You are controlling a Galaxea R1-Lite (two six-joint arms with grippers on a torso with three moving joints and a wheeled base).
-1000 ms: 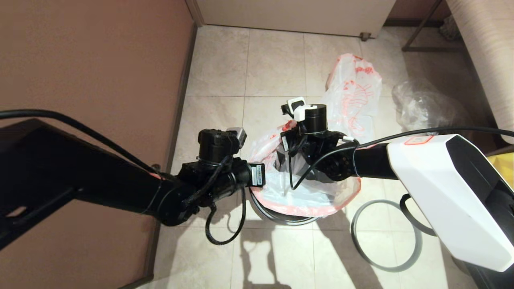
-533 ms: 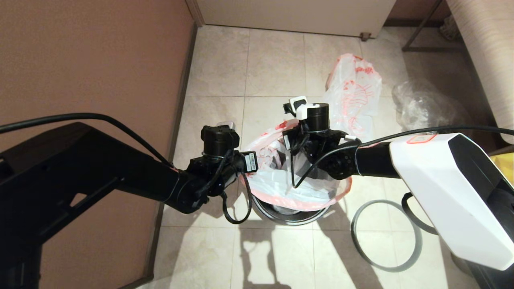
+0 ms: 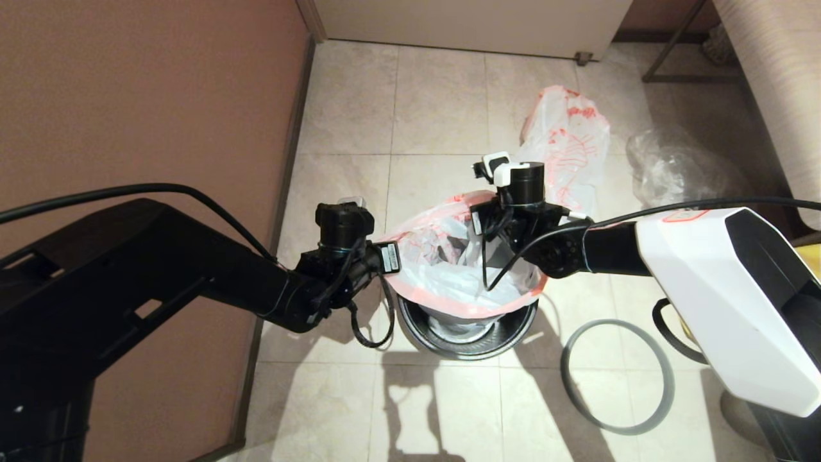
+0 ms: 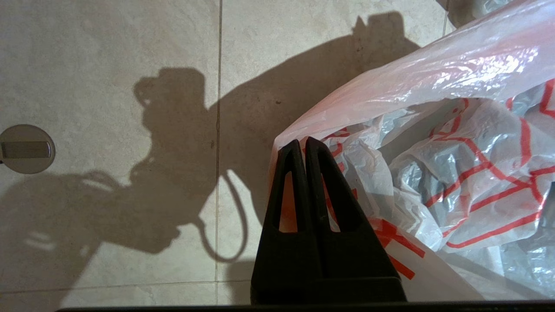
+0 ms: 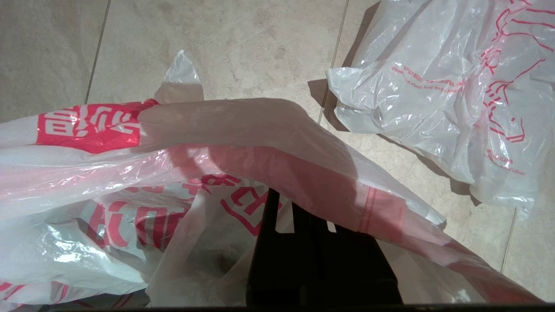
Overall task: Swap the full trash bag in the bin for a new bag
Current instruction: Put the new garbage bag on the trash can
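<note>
The full trash bag [image 3: 449, 269], white with red characters and a pink-red band, hangs stretched open above the black bin [image 3: 468, 337]. My left gripper [image 4: 302, 143] is shut on the bag's rim [image 4: 455, 151] at the left side. My right gripper [image 5: 284, 199] is shut on the rim at the far right side; the pink band [image 5: 303, 173] hides its fingertips. The new bag [image 3: 567, 151] lies on the floor behind the bin, and the right wrist view shows this new bag [image 5: 455, 86] too. The grey ring [image 3: 614, 323] lies flat on the tiles right of the bin.
A brown wall [image 3: 128, 96] runs close along the left. A clear crumpled bag [image 3: 680, 173] sits at the right, near a yellow thing [image 3: 802, 256]. A white door panel [image 3: 468, 25] closes the back. A round floor drain [image 4: 26, 149] lies left of the bin.
Both grippers moved apart and away from me, the right one to the right. The bag's mouth is spread wider, and more of the bin shows beneath its near edge.
</note>
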